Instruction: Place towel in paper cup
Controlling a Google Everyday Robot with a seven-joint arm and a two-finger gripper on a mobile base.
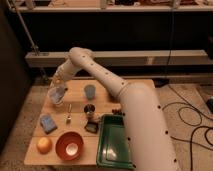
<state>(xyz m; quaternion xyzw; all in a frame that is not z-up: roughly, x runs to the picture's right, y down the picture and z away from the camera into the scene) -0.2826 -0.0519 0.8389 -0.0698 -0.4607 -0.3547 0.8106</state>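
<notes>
The arm [107, 82] is seen reaching from lower right across the wooden counter [107, 87] to its far-left corner. The hand [58, 86] is located over that corner, above and touching a pale crumpled mass that is read as the towel [56, 95]. Whether the hand is closed around the towel or merely resting against it cannot be told. The towel sits at the counter's far-left area, just left of the light blue paper cup [89, 91], apart from it and not inside it. The paper cup stands upright near the counter's back-middle. A small dark metal cup [89, 109] is placed in front of the paper cup, with a small dark item [91, 127] just in front of that. A green tray [113, 148] occupies the front right. A red bowl [69, 146] is at the front, an orange fruit [44, 145] beside it on the left, a blue sponge [48, 122] behind the fruit. A small utensil lies flat between sponge and metal cup.
</notes>
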